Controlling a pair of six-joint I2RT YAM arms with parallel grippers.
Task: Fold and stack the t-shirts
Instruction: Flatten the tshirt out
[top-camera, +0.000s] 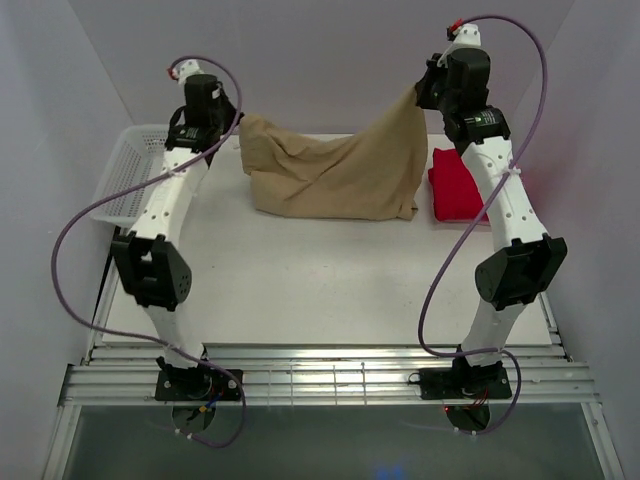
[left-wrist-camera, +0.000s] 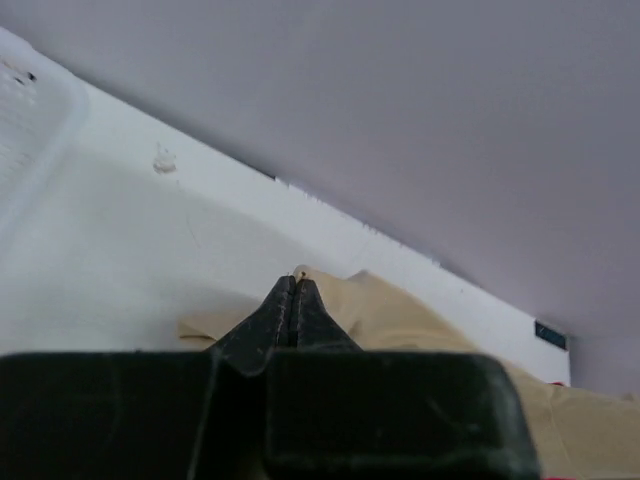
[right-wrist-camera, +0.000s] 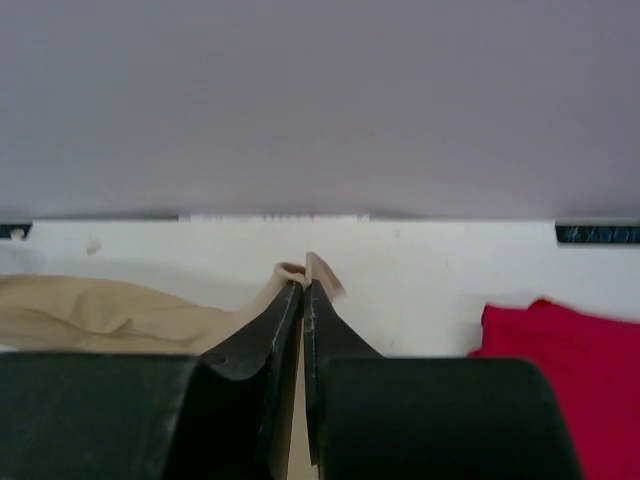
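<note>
Item one: soft tan-beige cloth t-shirt (top-camera: 335, 175), stretched between my grippers, with its lower edge resting on the white worktop (top-camera: 300, 280). Left gripper (left-wrist-camera: 293, 285) is clamped on one corner and right gripper (right-wrist-camera: 303, 290) is clamped on the other. Item two: bright red cloth t-shirt (top-camera: 455, 185), lying just to the right of the first.

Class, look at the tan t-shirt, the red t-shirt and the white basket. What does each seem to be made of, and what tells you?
The tan t-shirt looks like soft matte cloth, perhaps cotton: it sags and wrinkles. The red t-shirt looks like matte cloth too: it lies in a soft-edged pile. The basket is probably rigid white plastic: it has regular mesh holes and a stiff rim.
</note>
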